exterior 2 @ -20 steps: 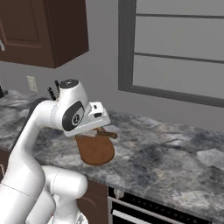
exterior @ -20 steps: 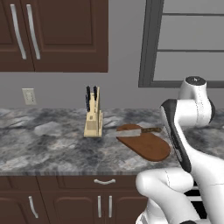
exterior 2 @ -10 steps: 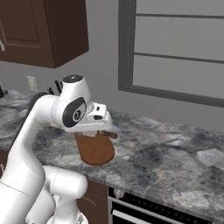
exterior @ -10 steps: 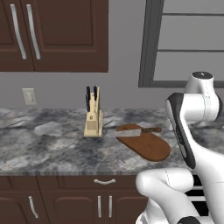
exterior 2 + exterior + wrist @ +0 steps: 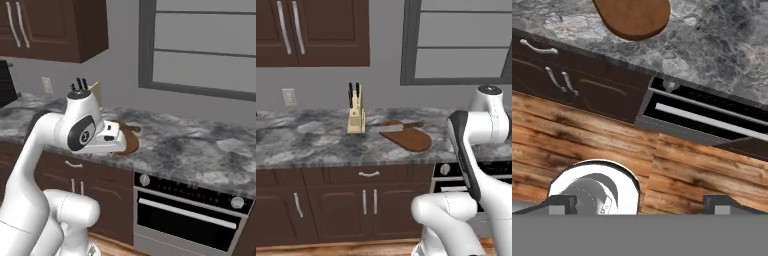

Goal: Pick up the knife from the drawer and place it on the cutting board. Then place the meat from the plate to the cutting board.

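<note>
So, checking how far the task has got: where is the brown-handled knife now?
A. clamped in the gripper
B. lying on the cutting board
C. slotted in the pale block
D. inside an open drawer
B: the knife lies across the back of the cutting board on the counter.

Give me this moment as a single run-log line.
knife: lying on cutting board | drawer: shut | gripper: jaws open, empty, above floor

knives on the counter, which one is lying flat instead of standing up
The silver-bladed knife with the dark brown wooden handle lies flat across the reddish-brown wooden cutting board. The black-handled knives stand upright in the pale wooden block.
</note>
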